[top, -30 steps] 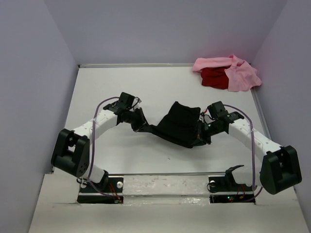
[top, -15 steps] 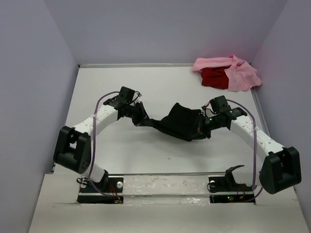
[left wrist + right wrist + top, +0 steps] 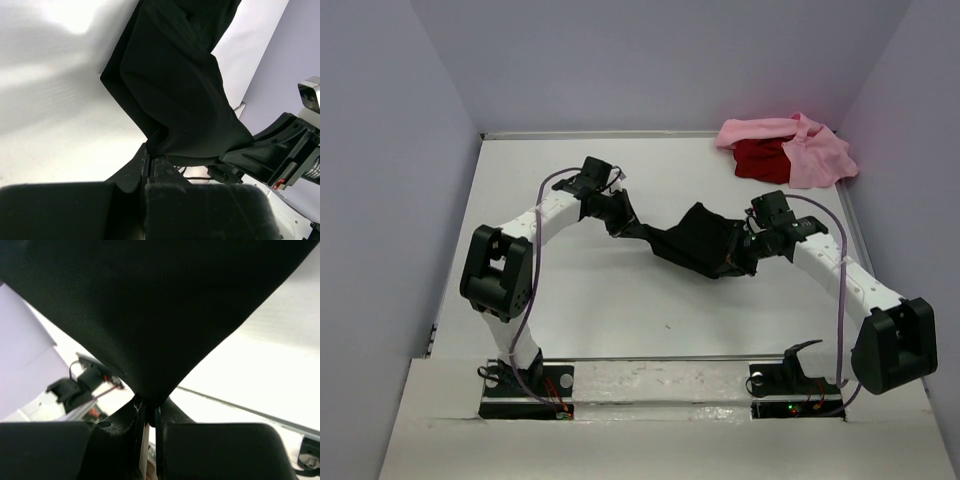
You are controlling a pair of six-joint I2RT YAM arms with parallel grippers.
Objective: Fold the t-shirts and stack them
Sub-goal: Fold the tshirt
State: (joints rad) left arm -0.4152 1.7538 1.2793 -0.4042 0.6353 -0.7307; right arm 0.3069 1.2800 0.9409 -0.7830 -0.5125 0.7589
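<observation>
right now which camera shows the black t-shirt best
The top external view: it shows the whole black t-shirt, bunched and slung between the left gripper and right gripper. The left wrist view shows only a hanging fold running into its closed jaws; the right wrist view shows only taut cloth filling the frame's top.
</observation>
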